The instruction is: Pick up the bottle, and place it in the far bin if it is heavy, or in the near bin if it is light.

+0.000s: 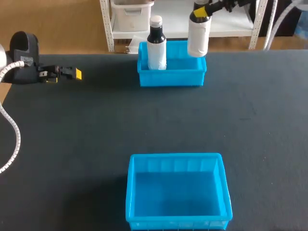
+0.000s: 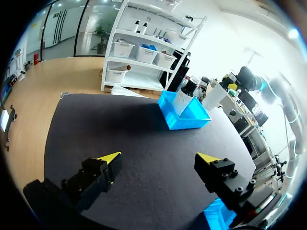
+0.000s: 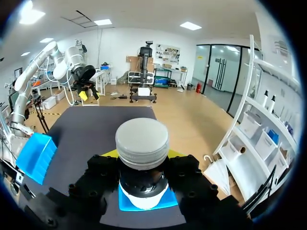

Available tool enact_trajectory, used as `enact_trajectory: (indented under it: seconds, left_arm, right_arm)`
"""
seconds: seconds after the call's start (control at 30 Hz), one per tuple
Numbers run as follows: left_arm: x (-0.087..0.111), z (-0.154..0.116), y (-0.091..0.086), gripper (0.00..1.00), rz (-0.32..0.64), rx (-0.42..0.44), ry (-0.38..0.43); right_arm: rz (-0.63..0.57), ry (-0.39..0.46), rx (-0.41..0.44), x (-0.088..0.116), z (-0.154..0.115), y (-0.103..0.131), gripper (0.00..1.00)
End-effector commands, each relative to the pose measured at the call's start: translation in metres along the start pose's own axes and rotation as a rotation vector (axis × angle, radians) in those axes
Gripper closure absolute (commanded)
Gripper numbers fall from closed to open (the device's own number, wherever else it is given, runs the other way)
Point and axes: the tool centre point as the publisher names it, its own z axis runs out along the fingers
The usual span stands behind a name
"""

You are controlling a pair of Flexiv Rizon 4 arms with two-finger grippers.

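My right gripper (image 1: 202, 10) is shut on the neck of a white bottle (image 1: 198, 34), which hangs upright over the right end of the far blue bin (image 1: 171, 78). In the right wrist view the bottle's pale cap (image 3: 142, 143) sits between the fingers of the right gripper (image 3: 142, 160), with the far bin (image 3: 125, 203) showing blue beneath it. A second bottle (image 1: 156, 45), white with a black neck, stands in that bin's left part. The near blue bin (image 1: 131, 192) holds nothing. My left gripper (image 1: 74, 73) stays open at the table's left side, nothing between its fingers (image 2: 108, 159).
The black tabletop (image 1: 96, 120) stretches between the two bins. The left arm (image 1: 24, 57) lies along the far left edge. From the left wrist, the far bin (image 2: 178, 120) and both bottles are ahead, and a corner of the near bin (image 2: 218, 216) is beside the fingers.
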Motion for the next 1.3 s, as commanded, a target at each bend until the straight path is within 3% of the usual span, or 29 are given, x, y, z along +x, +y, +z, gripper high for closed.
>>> enact_trajectory:
  seconds: [0.03, 0.53, 1.3]
  left_arm:
    - [0.0, 0.0, 0.0, 0.0, 0.0, 0.0, 0.0]
    - [0.0, 0.0, 0.0, 0.0, 0.0, 0.0, 0.0]
    - [0.0, 0.0, 0.0, 0.0, 0.0, 0.0, 0.0]
  right_arm:
    - [-0.002, -0.002, -0.109, -0.002, 0.013, -0.022, 1.0]
    - [0.007, -0.018, -0.175, 0.018, 0.052, -0.026, 1.0]
    - [0.025, -0.013, -0.199, 0.047, 0.068, -0.034, 1.0]
